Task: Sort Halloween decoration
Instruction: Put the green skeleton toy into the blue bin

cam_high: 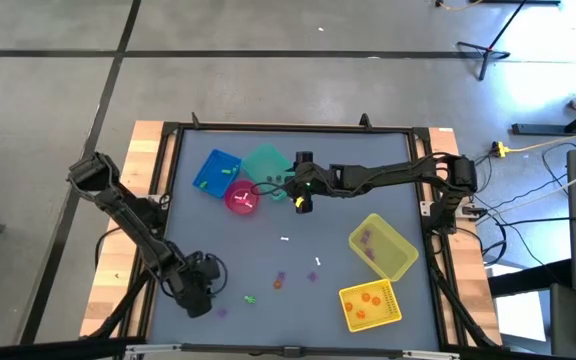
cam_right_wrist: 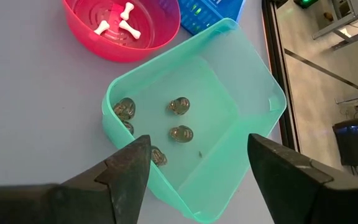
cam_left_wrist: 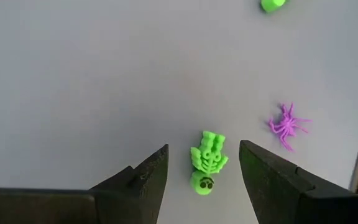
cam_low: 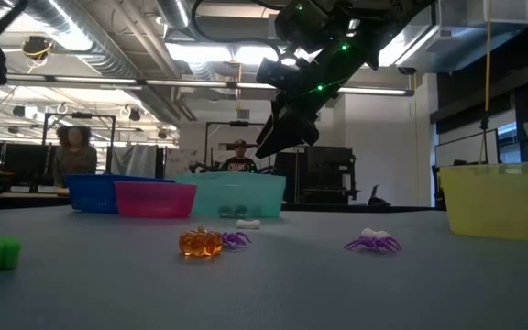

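My left gripper [cam_left_wrist: 204,148] [cam_high: 196,296] is open near the table's near left corner. Its fingers stand on either side of a green skeleton trinket [cam_left_wrist: 207,163], which lies flat on the table untouched. A purple spider [cam_left_wrist: 286,124] and another green trinket [cam_left_wrist: 270,5] lie close by. My right gripper [cam_right_wrist: 197,149] [cam_high: 303,202] [cam_low: 287,137] is open and empty. It hangs above the teal bin [cam_right_wrist: 253,74], which holds several dark grey trinkets [cam_right_wrist: 180,106]. An orange pumpkin [cam_low: 200,242], purple spiders [cam_low: 372,242] and a white bone [cam_low: 247,223] lie on the table's middle.
A pink bowl [cam_right_wrist: 86,37] [cam_high: 241,198] with white bones [cam_right_wrist: 122,18] and a blue bin [cam_high: 216,172] stand beside the teal bin. Two yellow bins [cam_high: 381,245] [cam_high: 370,305] stand at the right, one with purple pieces, one with orange. People show in the room behind.
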Motion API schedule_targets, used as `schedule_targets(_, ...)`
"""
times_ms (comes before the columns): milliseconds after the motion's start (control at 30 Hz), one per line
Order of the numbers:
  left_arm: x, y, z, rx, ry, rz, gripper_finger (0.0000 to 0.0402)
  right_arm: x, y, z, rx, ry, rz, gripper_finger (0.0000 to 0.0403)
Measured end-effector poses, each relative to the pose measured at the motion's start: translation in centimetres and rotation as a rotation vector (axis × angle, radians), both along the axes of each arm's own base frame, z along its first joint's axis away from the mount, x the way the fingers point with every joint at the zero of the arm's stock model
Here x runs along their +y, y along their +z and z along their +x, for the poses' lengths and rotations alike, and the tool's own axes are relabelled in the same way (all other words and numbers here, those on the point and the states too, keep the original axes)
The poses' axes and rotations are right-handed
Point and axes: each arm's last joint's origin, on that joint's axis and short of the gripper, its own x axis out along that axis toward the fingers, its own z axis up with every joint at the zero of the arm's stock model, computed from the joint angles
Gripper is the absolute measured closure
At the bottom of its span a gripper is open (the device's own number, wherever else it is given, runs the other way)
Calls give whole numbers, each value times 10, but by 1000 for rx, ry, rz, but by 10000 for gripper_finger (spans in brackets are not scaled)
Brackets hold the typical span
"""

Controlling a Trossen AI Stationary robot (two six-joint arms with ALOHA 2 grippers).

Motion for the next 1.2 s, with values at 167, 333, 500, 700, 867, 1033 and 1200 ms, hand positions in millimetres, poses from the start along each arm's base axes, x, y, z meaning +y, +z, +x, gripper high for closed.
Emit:
schedule_targets(167, -1, 0, -2, -56, -84, 77, 220, 0, 0, 0, 0, 0, 0, 136)
schedule_targets(333, -2, 0, -2, -58, -105, 81, 220, 0, 0, 0, 0, 0, 0, 136)
schedule_targets(500, -7, -2, -7, -53, -133, 84, 220, 0, 0, 0, 0, 0, 0, 136)
schedule_targets(700, -13, -9, -11, -36, -162, 110, 220, 0, 0, 0, 0, 0, 0, 136)
schedule_targets(867, -14, -13, -11, -28, -162, 127, 220, 0, 0, 0, 0, 0, 0, 136)
schedule_targets(1033, -14, -14, -11, -25, -156, 126, 220, 0, 0, 0, 0, 0, 0, 136)
schedule_targets(1200, -13, -14, -11, -20, -155, 124, 228, 0, 0, 0, 0, 0, 0, 136)
